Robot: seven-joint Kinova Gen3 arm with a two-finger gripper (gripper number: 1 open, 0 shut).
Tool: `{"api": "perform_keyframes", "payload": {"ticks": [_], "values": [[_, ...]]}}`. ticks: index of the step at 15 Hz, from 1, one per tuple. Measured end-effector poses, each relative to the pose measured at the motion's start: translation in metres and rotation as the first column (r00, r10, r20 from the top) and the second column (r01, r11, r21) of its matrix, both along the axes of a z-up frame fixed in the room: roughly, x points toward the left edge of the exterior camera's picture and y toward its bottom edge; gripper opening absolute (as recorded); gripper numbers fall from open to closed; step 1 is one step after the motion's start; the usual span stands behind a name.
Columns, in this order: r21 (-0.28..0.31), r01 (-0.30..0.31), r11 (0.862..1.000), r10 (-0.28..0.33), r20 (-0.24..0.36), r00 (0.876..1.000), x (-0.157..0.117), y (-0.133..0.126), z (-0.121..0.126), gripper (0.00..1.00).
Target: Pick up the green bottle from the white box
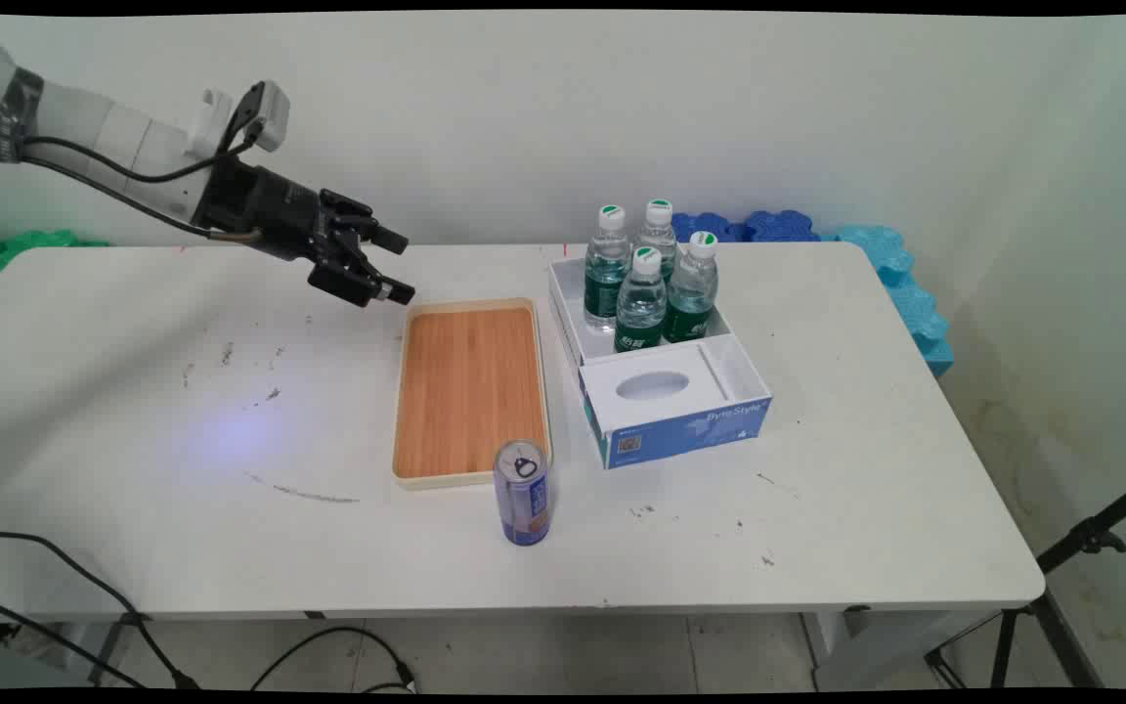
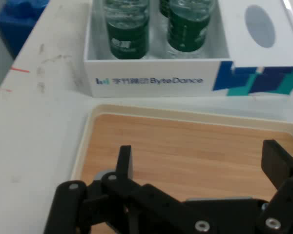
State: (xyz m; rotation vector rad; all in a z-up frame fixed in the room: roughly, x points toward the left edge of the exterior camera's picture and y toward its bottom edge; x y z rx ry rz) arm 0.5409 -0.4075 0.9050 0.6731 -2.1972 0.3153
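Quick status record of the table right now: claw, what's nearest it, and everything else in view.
claw: claw open, empty, raised above the table by the tray's far left corner
nearest: wooden tray, nothing on it
box: white box right of the tray, lettered ByteDance
bottles: four water bottles upright in the box's far compartment
near compartment: white insert with an oval hole
can: purple can upright at the tray's near right corner
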Motion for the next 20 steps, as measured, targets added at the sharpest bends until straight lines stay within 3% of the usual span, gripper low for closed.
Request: {"api": "perform_keyframes", "payload": {"ticks": [4, 8, 14, 20], "values": [[-0.001, -0.044, 0.999, 0.044, -0.018, 0.999, -0.010, -0.017, 0.001, 1.00], [-0.015, -0.072, 0.997, 0.071, -0.018, 0.997, -0.038, -0.061, 0.004, 1.00], [-0.028, -0.052, 0.998, 0.053, 0.020, 0.998, -0.097, -0.125, -0.013, 1.00], [-0.021, -0.007, 1.000, 0.008, 0.055, 0.998, -0.137, -0.164, -0.038, 1.00]]}}
